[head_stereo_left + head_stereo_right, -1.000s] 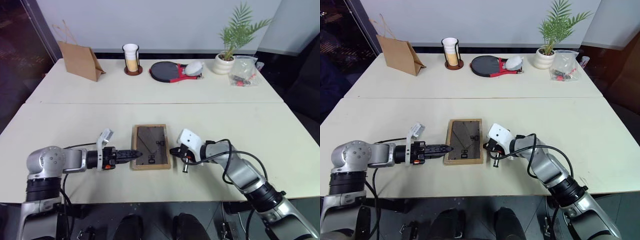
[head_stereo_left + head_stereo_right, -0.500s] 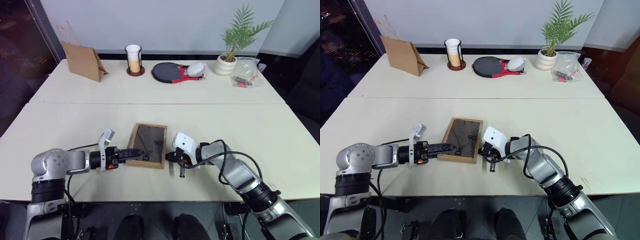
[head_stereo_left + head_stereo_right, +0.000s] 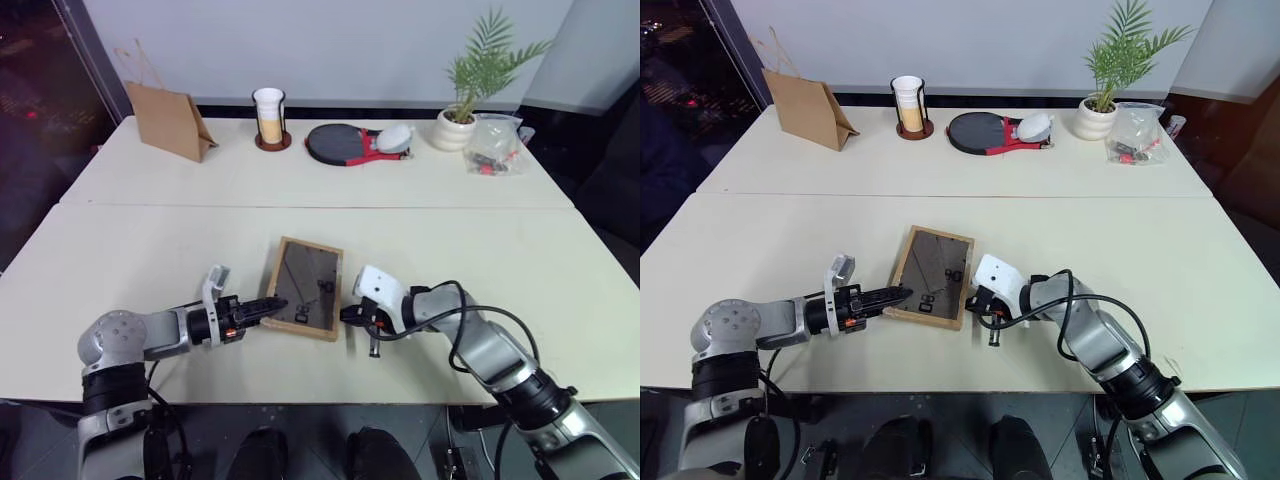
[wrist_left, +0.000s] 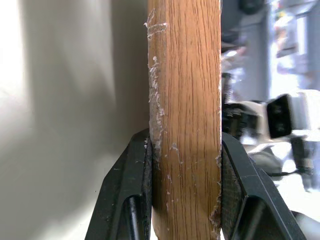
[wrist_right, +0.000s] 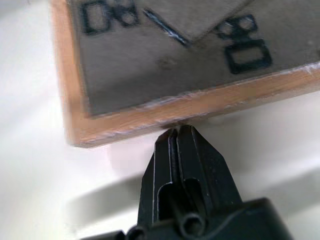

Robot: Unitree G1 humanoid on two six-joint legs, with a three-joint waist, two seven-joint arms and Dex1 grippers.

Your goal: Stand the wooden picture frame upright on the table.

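The wooden picture frame [image 3: 305, 300] lies on the table [image 3: 450, 240] with its dark back up, slightly askew, near the front edge. My left gripper [image 3: 272, 308] comes in from the left and is shut on the frame's left rim. In the left wrist view, both black fingers [image 4: 132, 190] press on the light wood edge [image 4: 185, 125]. My right gripper [image 3: 345, 315] is shut and empty. Its tip [image 5: 178, 132] touches the outer side of the frame's rim [image 5: 175, 115], near a corner.
Along the table's far side stand a brown paper bag [image 3: 168, 120], a cup in a black holder [image 3: 268, 118], a black and red paddle [image 3: 340, 143], a potted plant [image 3: 460, 125] and a clear plastic bag [image 3: 495, 150]. A seam [image 3: 150, 206] crosses the tabletop.
My left gripper's jaws have closed from wide open onto the frame's left rim. The frame has skewed, its far end swung to the right. The right gripper stays shut against the frame's right side.
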